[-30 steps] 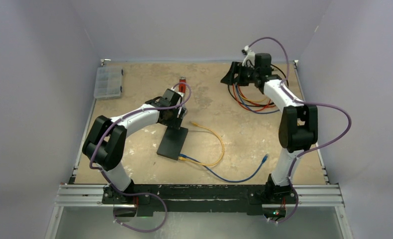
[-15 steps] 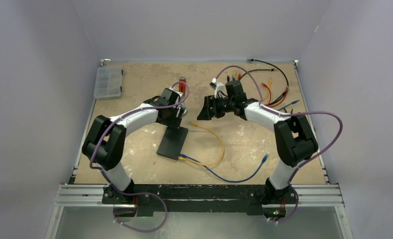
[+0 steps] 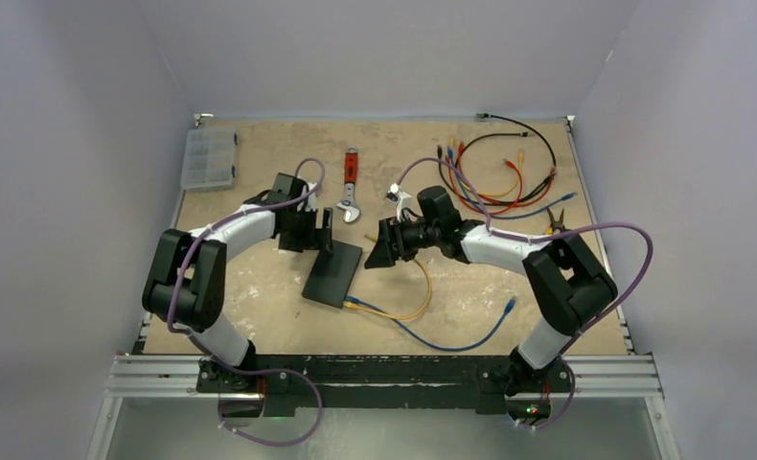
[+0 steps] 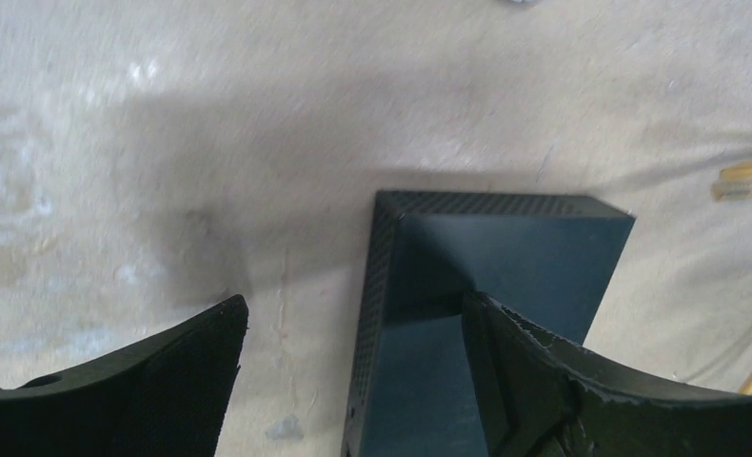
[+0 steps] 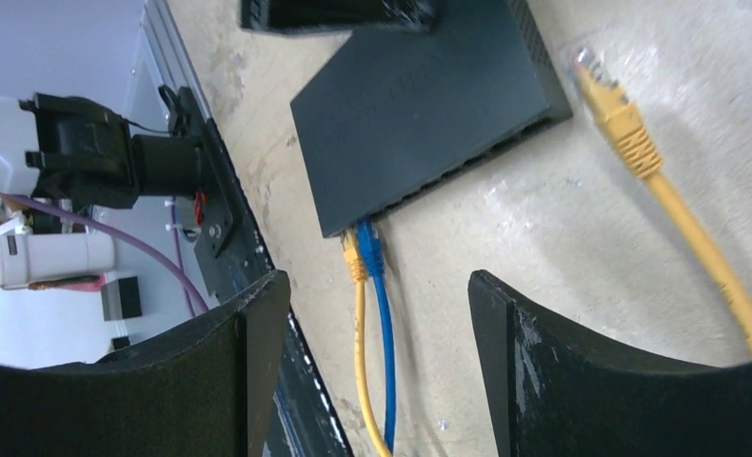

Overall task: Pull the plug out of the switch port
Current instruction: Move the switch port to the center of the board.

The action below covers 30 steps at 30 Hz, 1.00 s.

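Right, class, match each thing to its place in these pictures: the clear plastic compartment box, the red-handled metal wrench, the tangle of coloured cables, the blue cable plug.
Things:
1. clear plastic compartment box
2. red-handled metal wrench
3. tangle of coloured cables
4. blue cable plug

Places:
A. in a port of the flat matte black switch
B. far right part of the sandy table
C. far left corner
D. mid-table, beyond the switch

Pairs: 1-C, 2-D, 3-B, 4-A
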Each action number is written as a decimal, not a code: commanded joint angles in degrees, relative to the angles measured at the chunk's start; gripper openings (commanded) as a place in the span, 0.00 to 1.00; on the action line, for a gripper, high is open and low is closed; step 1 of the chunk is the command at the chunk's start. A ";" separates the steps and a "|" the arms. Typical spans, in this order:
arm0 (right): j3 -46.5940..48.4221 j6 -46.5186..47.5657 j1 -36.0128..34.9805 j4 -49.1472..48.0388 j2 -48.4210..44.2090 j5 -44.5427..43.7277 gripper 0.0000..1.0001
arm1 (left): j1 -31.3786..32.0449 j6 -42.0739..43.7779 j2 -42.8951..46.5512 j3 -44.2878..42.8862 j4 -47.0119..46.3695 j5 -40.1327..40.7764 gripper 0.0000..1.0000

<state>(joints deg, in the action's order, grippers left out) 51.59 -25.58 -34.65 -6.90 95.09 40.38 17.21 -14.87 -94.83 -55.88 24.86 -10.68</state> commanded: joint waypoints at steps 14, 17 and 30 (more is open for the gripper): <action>-1.09 -12.93 -4.55 -25.53 14.05 5.52 0.59 | -6.61 -11.85 10.68 13.93 -4.63 -14.99 0.79; 2.03 -13.09 -4.55 -25.19 16.16 5.74 0.54 | -6.53 -13.49 10.63 15.45 -7.10 -18.31 0.71; 8.49 -7.82 -2.76 -15.21 15.01 1.40 0.51 | -2.01 -15.87 11.41 14.28 -9.79 -14.78 0.66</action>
<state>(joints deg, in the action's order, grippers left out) 57.95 -36.88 -37.01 -24.45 113.27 43.51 14.11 -30.02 -84.88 -39.94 15.90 -26.74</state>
